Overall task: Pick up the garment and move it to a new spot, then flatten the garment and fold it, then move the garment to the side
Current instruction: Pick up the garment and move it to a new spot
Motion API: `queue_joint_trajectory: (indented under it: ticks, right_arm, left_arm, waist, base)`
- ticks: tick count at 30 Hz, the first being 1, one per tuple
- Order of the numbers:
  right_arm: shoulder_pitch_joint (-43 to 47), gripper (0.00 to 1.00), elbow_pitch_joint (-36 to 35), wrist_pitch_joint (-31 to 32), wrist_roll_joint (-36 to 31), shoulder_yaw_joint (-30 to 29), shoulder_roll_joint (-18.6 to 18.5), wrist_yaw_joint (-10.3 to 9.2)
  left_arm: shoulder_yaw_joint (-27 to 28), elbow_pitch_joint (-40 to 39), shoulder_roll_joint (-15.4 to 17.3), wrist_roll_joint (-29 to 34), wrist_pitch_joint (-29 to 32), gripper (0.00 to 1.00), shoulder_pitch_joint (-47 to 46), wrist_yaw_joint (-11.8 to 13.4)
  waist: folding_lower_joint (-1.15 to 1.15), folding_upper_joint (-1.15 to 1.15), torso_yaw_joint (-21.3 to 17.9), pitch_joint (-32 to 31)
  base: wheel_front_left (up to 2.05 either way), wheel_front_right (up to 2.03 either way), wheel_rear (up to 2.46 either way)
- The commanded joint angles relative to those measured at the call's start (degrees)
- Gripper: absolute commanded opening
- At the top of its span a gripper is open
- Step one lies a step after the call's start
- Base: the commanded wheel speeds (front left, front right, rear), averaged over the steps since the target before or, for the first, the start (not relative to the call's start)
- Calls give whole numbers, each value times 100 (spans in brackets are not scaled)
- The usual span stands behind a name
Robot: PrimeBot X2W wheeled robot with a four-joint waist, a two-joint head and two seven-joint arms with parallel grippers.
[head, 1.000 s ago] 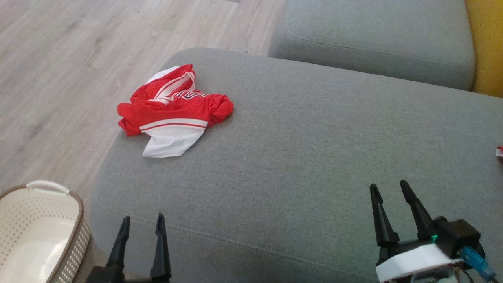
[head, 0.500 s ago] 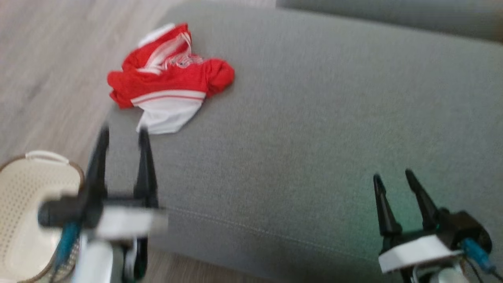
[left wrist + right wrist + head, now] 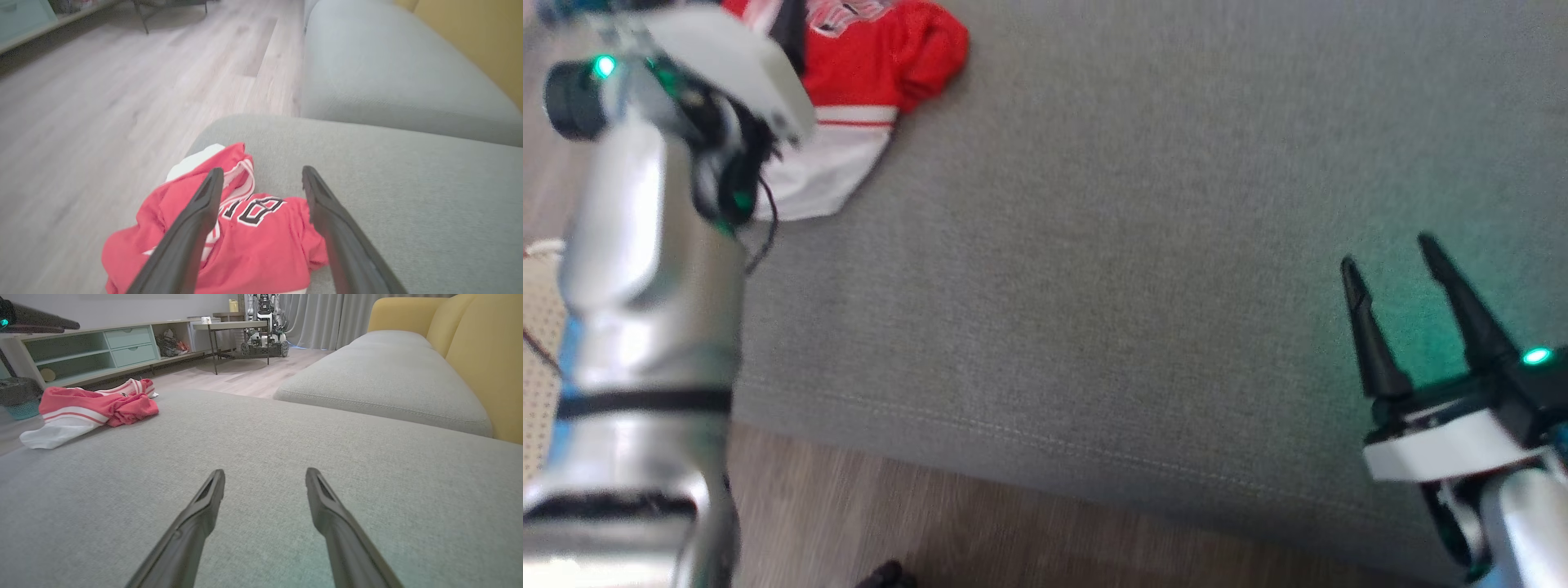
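**Red-and-white jersey (image 3: pixel 253 245) lined up under open jaws**

The jersey was found crumpled in a heap near the left end of the grey sofa cushion (image 3: pixel 1094 286), close to the edge where the wooden floor (image 3: pixel 81 102) began. The left gripper (image 3: pixel 262 171) was poised over it, its jaws spread wide and empty. In the left wrist view the printed lettering was framed between them. Whether the cloth was touched could not be told.

That placement was judged to serve the first step, the pick-up. A bunched fold in the middle of the heap offers more to pinch than a flat hem would.

The right gripper (image 3: pixel 1387 250) was seen well apart from the jersey, toward the other end of the cushion. Its jaws were likewise spread and held nothing, low over bare fabric. It was judged to be parked there so that the wide stretch of cushion between the two arms was free as the new spot. There the garment could be laid out, flattened and folded. No part of the task was judged to be done.
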Motion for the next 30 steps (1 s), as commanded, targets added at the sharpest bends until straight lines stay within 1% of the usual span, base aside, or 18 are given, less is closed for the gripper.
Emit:
queue_joint_trajectory:
  ticks: [1,5,10,14,19,20,21,22,26,30]
  right_arm:
    - [-73,100,-217,-53,5,113,-84,-2]
    - [-213,100,-366,-54,6,145,-291,-2]
    - [-381,100,-492,-54,39,116,-485,-2]
    - [-491,100,-542,-54,48,109,-542,-2]
    - [-557,100,-541,-54,59,130,-503,-2]
    - [-563,100,-539,-54,62,138,-490,-2]
    - [-571,100,-538,-54,68,151,-482,-2]
    - [-582,100,-533,-54,74,165,-477,-2]
    - [-662,100,-520,-54,77,157,-392,-2]
    - [-676,100,-478,-54,79,145,-204,-2]
  left_arm:
    - [214,-70,264,-40,50,100,-107,29]
    - [322,940,308,-184,409,100,-854,98]
    - [276,1915,445,-131,707,100,-1364,242]
    - [226,2431,508,-143,861,100,-1546,176]
    - [188,2984,619,-171,1100,100,-1574,129]
    - [200,3055,643,-191,1096,93,-1573,128]
    - [216,3097,669,-210,1041,42,-1576,136]
    - [227,3128,692,-227,969,0,-1578,134]
    - [221,2991,815,-211,161,0,-1620,84]
    - [178,2775,868,-191,-825,0,-1624,-95]
  waist:
    - [-2,0,-91,375]
    - [-2,0,-189,759]
    - [-2,0,-319,1073]
    - [-2,0,-417,1207]
    - [-2,0,-565,1249]
    - [-2,0,-595,1249]
    - [-2,0,-625,1249]
    - [-2,0,-652,1248]
    - [-2,0,-736,1160]
    - [-2,0,-813,819]
  base:
    - [0,0,0]
    - [0,0,0]
    - [0,0,0]
    - [0,0,0]
    - [0,0,0]
    - [0,0,0]
    - [0,0,0]
    - [0,0,0]
    - [0,0,0]
    - [0,0,0]
